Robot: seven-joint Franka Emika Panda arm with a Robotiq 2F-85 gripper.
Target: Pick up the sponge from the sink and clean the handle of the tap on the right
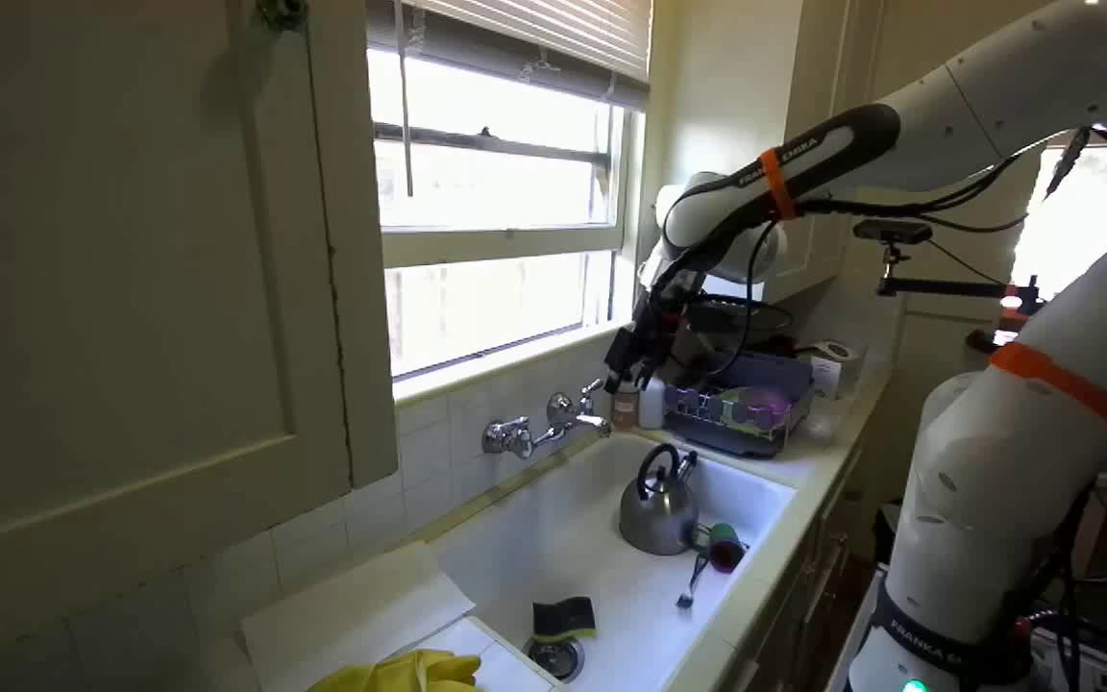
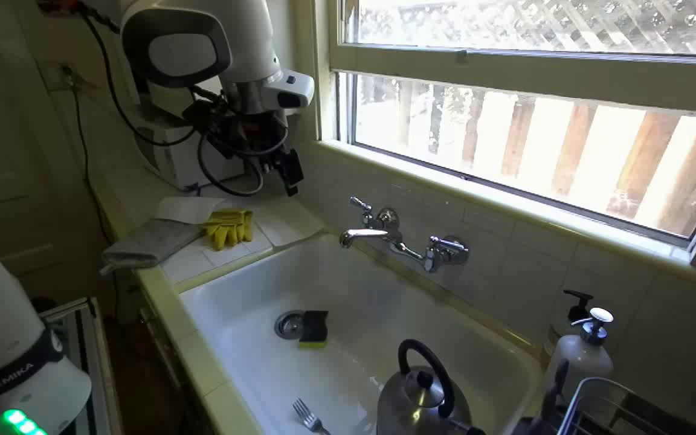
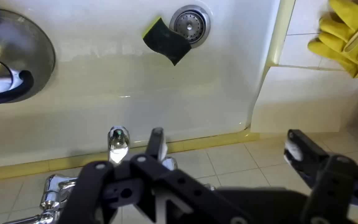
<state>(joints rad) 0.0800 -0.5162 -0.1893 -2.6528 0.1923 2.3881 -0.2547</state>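
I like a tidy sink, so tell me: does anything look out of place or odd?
Mildly, yes. The sponge lies askew at the drain, seeming to overlap its rim, and its sides look wavy rather than straight, perhaps by design. A fork lies loose in the sink near the kettle. I see no clear spill or damage.

Sponge (image 3: 166,42) partly over the drain (image 3: 190,26).

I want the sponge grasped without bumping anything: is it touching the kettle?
Apart. The wrist view shows a broad stretch of white sink between the sponge and the kettle.
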